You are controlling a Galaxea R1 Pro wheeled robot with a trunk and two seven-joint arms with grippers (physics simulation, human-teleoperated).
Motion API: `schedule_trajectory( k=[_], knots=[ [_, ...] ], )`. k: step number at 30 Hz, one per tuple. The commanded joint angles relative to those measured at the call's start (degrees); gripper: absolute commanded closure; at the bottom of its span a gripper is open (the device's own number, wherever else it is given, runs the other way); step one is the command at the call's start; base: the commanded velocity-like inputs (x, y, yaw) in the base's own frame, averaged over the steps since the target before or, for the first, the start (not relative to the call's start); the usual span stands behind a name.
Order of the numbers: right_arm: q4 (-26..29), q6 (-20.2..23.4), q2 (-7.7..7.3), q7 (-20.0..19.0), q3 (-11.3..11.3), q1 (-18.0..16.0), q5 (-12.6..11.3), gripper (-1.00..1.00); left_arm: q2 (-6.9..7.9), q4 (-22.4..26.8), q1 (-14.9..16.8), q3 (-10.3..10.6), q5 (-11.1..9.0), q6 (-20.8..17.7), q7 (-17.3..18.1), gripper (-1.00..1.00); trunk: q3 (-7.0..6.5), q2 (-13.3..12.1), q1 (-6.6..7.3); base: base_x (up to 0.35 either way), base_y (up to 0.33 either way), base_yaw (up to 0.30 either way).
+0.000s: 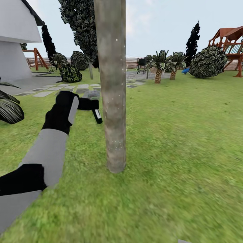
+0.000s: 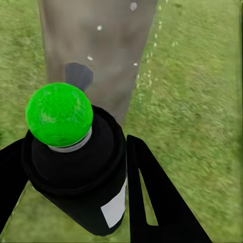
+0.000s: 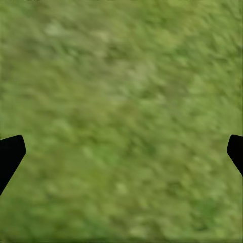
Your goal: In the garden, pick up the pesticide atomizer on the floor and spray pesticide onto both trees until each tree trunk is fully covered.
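Note:
My left gripper (image 1: 93, 107) is shut on the pesticide atomizer (image 1: 97, 116), a slim black bottle held just left of a tree trunk (image 1: 112, 84). In the left wrist view the atomizer (image 2: 76, 172) has a bright green top and a whitish label, with the black fingers (image 2: 152, 197) on either side of it. It points at the grey-brown trunk (image 2: 106, 55), which carries small white specks. My right gripper (image 3: 121, 152) hangs open above lawn grass, its two black fingertips (image 3: 10, 154) wide apart at the frame edges.
The garden lawn (image 1: 182, 141) spreads to the right and front. A stone path (image 1: 50, 90) leads to a white house (image 1: 17, 40). Short palms (image 1: 158, 65), round bushes (image 1: 207, 62), a wooden playset (image 1: 231, 44) and a fence (image 1: 131, 62) stand far behind. Dark palm leaves (image 1: 8, 108) sit at left.

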State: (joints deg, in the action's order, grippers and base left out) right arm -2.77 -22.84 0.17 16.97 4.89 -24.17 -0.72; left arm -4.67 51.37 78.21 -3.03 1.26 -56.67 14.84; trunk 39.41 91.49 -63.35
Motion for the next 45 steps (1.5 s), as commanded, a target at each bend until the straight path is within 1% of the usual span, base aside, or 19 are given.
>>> schedule_trajectory(
  k=[1,3,5,8,10,11,12,14,15,16,18,22,24,26,29,32,36,40,45],
  knots=[
    [-0.2,-0.5,0.00,-0.1,0.4,-0.1,-0.1,-1.00,-0.07,-1.4,2.3,-0.2,0.2,-0.3,0.2,1.00,0.07,0.0,0.00,0.000,0.000,0.000],
    [-0.2,-0.5,0.01,-0.1,0.5,-0.1,-0.1,-1.00,-0.14,-4.9,7.3,-0.2,0.1,-0.4,0.3,1.00,0.07,0.0,0.00,0.000,0.000,0.000],
    [-0.2,-0.5,0.01,-0.1,0.4,-0.1,-0.1,-1.00,-0.15,-6.6,9.7,-0.2,0.1,-0.4,0.3,1.00,0.07,0.0,0.00,0.000,0.000,0.000],
    [-0.2,-0.5,0.01,-0.1,0.4,-0.1,-0.1,-1.00,-0.16,-13.7,19.1,-0.2,0.1,-0.4,0.3,1.00,0.07,0.0,0.00,0.000,0.000,0.000],
    [-0.2,-0.5,0.01,-0.1,0.4,-0.1,-0.1,-1.00,-0.16,-16.3,22.5,-0.2,0.1,-0.4,0.3,1.00,0.07,0.0,0.00,0.000,0.000,0.000],
    [-0.2,-0.5,0.01,-0.1,0.4,-0.1,-0.1,-1.00,-0.16,-16.8,23.2,-0.2,0.1,-0.4,0.3,1.00,0.07,0.0,0.00,0.000,0.000,0.000],
    [-0.2,-0.5,0.01,-0.1,0.4,-0.1,-0.1,-1.00,-0.14,-18.8,26.6,-0.2,0.1,-0.4,0.3,1.00,0.07,0.0,0.00,0.000,0.000,0.000],
    [-0.2,-0.5,0.01,-0.1,0.4,-0.1,-0.1,-1.00,-0.10,-21.6,30.9,-0.2,0.1,-0.4,0.2,1.00,0.07,0.0,0.00,0.000,0.000,0.000],
    [-0.2,-0.5,0.01,-0.1,0.4,-0.1,-0.1,-1.00,-0.09,-22.1,31.8,-0.2,0.1,-0.4,0.3,1.00,0.07,0.0,0.00,0.000,0.000,0.000],
    [-0.2,-0.5,0.01,-0.1,0.4,-0.1,-0.1,-1.00,-0.08,-23.9,34.9,-0.2,0.1,-0.4,0.3,1.00,0.07,0.0,0.00,0.000,0.000,0.000],
    [-0.2,-0.5,0.01,-0.1,0.4,-0.1,-0.1,-1.00,-0.08,-25.2,37.8,-0.2,0.2,-0.4,0.3,1.00,0.07,0.0,0.00,0.000,0.000,0.000],
    [-0.2,-0.5,0.01,-0.1,0.4,-0.1,-0.1,-1.00,0.01,-26.9,39.2,-0.7,0.2,-0.4,0.3,1.00,0.07,0.0,0.00,0.000,0.000,0.000],
    [-0.2,-0.5,0.01,-0.1,0.4,-0.1,-0.1,-1.00,0.34,-30.2,39.4,-1.0,0.2,-0.4,0.3,1.00,0.07,0.0,0.00,0.000,0.000,0.000],
    [-0.2,-0.5,0.01,-0.1,0.4,-0.1,-0.1,-1.00,0.84,-34.2,39.4,-1.0,0.2,-0.2,0.3,1.00,0.07,0.0,0.00,0.000,0.000,0.000],
    [-0.2,-0.5,0.01,-0.1,0.4,-0.1,-0.1,-1.00,1.32,-44.0,39.5,-1.1,0.1,0.4,0.1,1.00,0.07,0.0,0.00,-0.021,0.000,0.000],
    [-0.2,-0.5,0.01,-0.1,0.4,-0.1,-0.1,-1.00,1.55,-49.1,39.1,-1.1,0.1,4.5,0.1,1.00,0.07,0.0,0.00,-0.172,0.000,0.000],
    [-0.2,-0.5,0.01,-0.1,0.4,-0.1,0.0,-1.00,1.91,-49.5,36.5,-1.1,0.2,5.3,0.1,1.00,0.07,0.0,0.00,-0.230,0.025,0.000],
    [-0.2,-0.5,0.01,-0.1,0.4,-0.1,0.0,-1.00,1.98,-49.6,31.2,-1.1,0.3,11.5,-0.1,1.00,0.07,0.0,0.00,-0.059,0.008,0.000],
    [-0.2,-0.5,0.01,-0.1,0.4,-0.1,0.0,-1.00,3.14,-48.4,29.6,-1.1,0.1,13.1,-0.3,1.00,0.07,0.0,0.00,-0.006,0.001,0.000]
  ],
)
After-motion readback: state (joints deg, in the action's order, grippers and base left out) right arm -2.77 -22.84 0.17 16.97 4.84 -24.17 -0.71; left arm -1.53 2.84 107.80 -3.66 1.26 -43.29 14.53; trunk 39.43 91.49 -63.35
